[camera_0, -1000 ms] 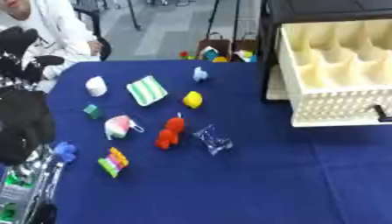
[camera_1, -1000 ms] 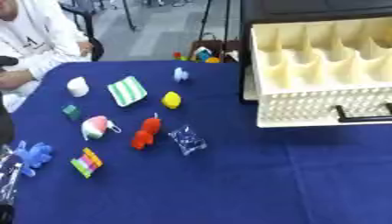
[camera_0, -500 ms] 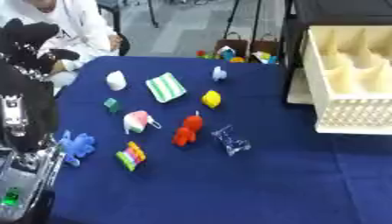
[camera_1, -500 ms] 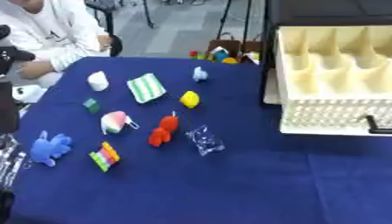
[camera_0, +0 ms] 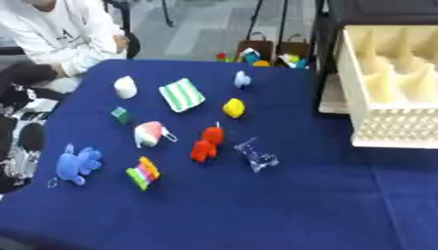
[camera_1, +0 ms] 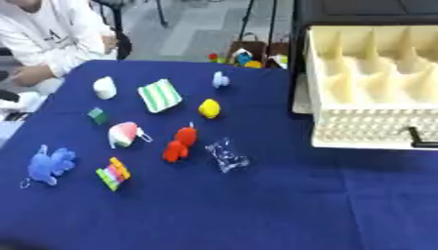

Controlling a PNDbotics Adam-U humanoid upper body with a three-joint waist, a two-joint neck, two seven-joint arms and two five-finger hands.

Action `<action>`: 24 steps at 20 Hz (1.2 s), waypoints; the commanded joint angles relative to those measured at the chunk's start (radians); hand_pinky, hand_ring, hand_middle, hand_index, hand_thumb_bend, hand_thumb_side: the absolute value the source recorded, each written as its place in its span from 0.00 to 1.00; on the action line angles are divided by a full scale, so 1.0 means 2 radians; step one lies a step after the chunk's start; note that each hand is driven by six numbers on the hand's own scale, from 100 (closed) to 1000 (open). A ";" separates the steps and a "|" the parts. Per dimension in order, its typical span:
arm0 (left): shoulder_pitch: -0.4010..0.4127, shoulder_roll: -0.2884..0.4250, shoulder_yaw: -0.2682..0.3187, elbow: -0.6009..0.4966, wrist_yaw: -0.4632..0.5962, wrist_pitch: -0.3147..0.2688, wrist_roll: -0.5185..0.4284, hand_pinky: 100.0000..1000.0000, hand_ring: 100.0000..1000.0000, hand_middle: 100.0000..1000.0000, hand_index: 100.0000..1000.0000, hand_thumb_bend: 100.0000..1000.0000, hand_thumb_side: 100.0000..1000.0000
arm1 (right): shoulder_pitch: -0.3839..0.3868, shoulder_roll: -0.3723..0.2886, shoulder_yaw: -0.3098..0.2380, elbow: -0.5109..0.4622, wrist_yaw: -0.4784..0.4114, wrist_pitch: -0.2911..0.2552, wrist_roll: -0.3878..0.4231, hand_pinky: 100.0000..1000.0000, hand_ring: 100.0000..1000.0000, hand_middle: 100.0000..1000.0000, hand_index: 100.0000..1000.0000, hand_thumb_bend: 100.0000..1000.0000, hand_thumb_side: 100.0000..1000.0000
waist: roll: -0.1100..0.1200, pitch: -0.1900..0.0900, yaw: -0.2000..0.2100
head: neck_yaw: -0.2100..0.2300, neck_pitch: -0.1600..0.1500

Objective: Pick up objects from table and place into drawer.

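Note:
Several small toys lie on the blue table (camera_0: 256,210): a white lump (camera_0: 125,87), a green-striped pouch (camera_0: 181,94), a pale blue figure (camera_0: 242,79), a yellow toy (camera_0: 233,108), a small green block (camera_0: 120,115), a pink and white piece (camera_0: 149,134), a red figure (camera_0: 206,144), a clear plastic item (camera_0: 256,155), a blue plush (camera_0: 77,163) and a rainbow-striped block (camera_0: 143,172). The cream drawer (camera_1: 368,83) stands pulled out at the right, its compartments showing nothing inside. My left hand (camera_0: 21,80) is a dark shape at the left edge, apart from the toys. The right hand does not show.
A black cabinet (camera_1: 359,12) rises behind the drawer, and a black handle (camera_1: 419,139) sticks out at the drawer's front. Bags with coloured items (camera_0: 273,51) stand on the floor past the table's far edge. My left arm (camera_0: 24,146) shows only a little at the left edge.
The whole picture has shifted, so the camera has moved; the toys lie as before. My left arm takes up less of the left side than a second ago.

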 commanded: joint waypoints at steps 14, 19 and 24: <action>-0.005 0.215 0.051 -0.008 -0.126 0.033 -0.126 0.81 0.93 0.90 1.00 0.14 0.80 | 0.008 -0.021 -0.021 -0.006 0.014 -0.003 -0.022 0.73 0.77 0.76 0.80 0.00 0.77 | -0.008 -0.015 0.006 | 0.005 -0.011; 0.002 0.222 0.040 0.000 -0.167 0.074 -0.163 0.87 0.99 0.96 1.00 0.23 0.89 | 0.006 -0.021 -0.026 -0.006 0.013 -0.001 -0.022 0.73 0.77 0.76 0.79 0.00 0.77 | -0.007 -0.014 0.005 | 0.000 -0.005; 0.004 0.220 -0.042 -0.006 -0.259 0.216 -0.134 0.85 1.00 0.96 1.00 0.27 1.00 | 0.001 -0.019 -0.026 -0.006 0.010 -0.003 -0.022 0.73 0.76 0.75 0.79 0.00 0.76 | -0.009 -0.011 -0.003 | 0.009 -0.006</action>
